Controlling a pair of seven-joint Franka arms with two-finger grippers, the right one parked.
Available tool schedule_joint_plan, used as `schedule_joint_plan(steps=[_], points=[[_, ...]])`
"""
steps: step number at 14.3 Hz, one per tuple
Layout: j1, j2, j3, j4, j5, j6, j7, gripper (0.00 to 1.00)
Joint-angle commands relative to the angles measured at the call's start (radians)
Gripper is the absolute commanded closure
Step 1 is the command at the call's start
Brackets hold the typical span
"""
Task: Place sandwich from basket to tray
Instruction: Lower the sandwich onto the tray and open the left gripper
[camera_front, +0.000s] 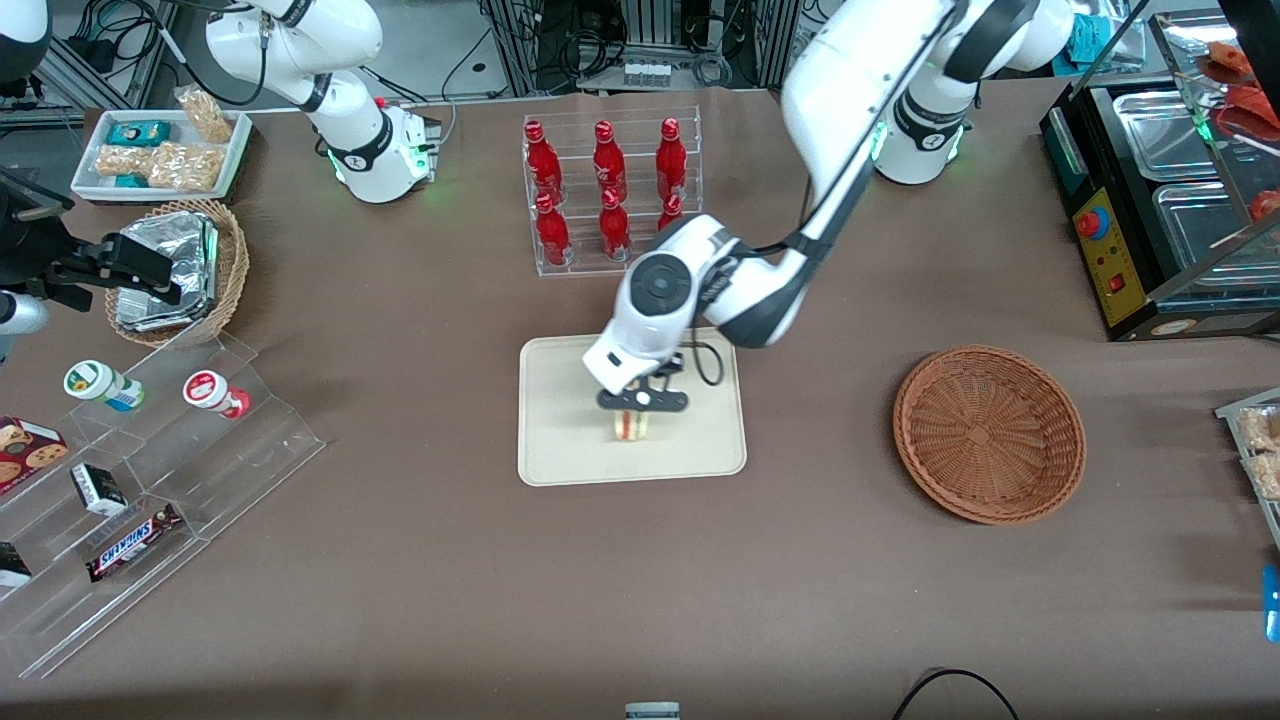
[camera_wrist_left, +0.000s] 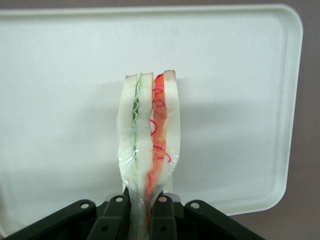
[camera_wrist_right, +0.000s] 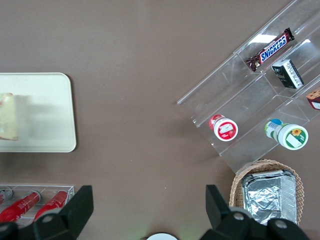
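The sandwich (camera_front: 632, 426), a wrapped wedge of white bread with green, red and orange filling, stands edge-up over the cream tray (camera_front: 560, 450). My left gripper (camera_front: 640, 405) hangs over the middle of the tray, shut on the sandwich. In the left wrist view the black fingers (camera_wrist_left: 114, 220) pinch the sandwich (camera_wrist_left: 149, 135) by its wrapped end, with the tray (camera_wrist_left: 60, 100) spread beneath it. I cannot tell whether the sandwich rests on the tray or hangs just above it. The reddish-brown basket (camera_front: 988, 432) sits empty toward the working arm's end of the table.
A clear rack of red bottles (camera_front: 610, 190) stands farther from the front camera than the tray. Toward the parked arm's end are a tan basket of foil packets (camera_front: 180, 270), a white snack tray (camera_front: 160, 150) and a stepped acrylic stand (camera_front: 150, 480). A food warmer (camera_front: 1170, 190) stands near the basket.
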Motion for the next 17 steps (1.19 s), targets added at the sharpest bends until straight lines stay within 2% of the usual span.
schedule_joint_plan(steps=[1,6,8,9,10,11,14,17], points=[[-0.018,0.033,0.017,0.040,0.058,0.018,-0.095,1.00],[-0.008,0.034,0.018,0.041,0.060,0.018,-0.115,1.00],[-0.010,0.056,0.017,0.040,0.058,0.035,-0.119,0.96],[-0.011,0.062,0.017,0.034,0.050,0.061,-0.124,0.89],[-0.011,0.062,0.015,0.034,0.049,0.075,-0.150,0.55],[-0.013,0.050,0.015,0.035,0.052,0.074,-0.173,0.01],[-0.008,-0.002,0.017,0.034,0.050,0.058,-0.181,0.00],[0.022,-0.109,0.018,0.031,0.064,-0.093,-0.169,0.00]])
